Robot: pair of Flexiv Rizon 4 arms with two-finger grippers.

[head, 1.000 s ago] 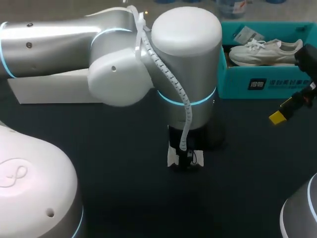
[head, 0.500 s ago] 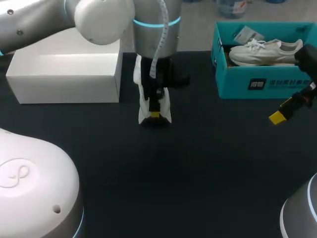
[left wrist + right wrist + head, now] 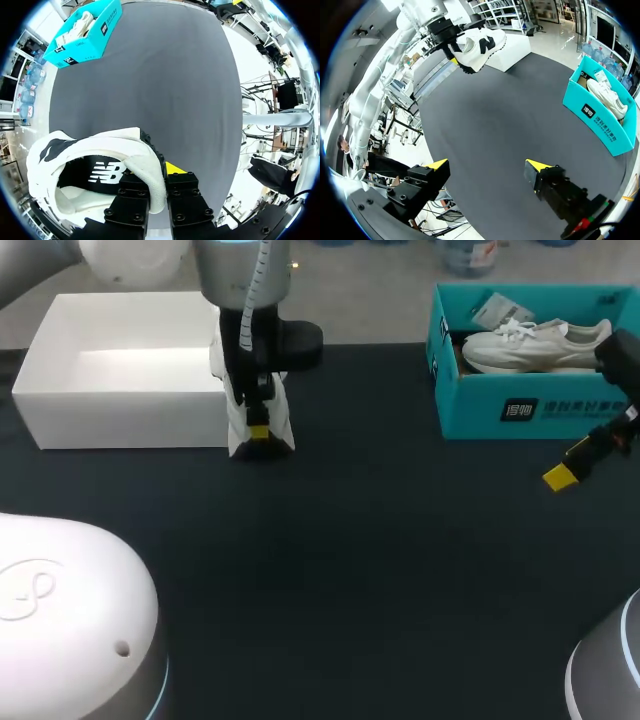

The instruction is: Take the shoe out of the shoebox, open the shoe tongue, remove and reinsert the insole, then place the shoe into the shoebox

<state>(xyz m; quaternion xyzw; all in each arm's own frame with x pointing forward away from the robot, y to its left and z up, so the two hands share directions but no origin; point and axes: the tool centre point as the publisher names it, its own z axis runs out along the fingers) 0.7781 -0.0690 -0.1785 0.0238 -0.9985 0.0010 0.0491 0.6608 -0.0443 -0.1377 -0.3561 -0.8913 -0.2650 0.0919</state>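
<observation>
While the left arm sits at the upper left of the frame, its left gripper [image 3: 257,432] has the shoe [image 3: 280,425] hanging from it, white w/ black trim, right at the front right corner of the white shoebox [image 3: 120,390]. Fingers are pinching the shoe's heel collar: left wrist view shows the padded rim clamped btw the two black fingers [image 3: 185,200], one yellow tip peeking out beside it, and the shoe's opening w/ its dark inside off to one side of the gripper. In the right wrist view the shoe hangs clear of the table [image 3: 380,570], just in front of the open white shoebox. Over at the upper right of the frame sits a teal box [image 3: 530,410] w/ a second shoe [image 3: 535,345], pale, lying lengthwise in it. Right gripper [image 3: 487,165] is at the right edge of the frame, below the teal box, near it but apart. Its fingers are spread wide, yellow tips well apart, just dark table showing btw them
</observation>
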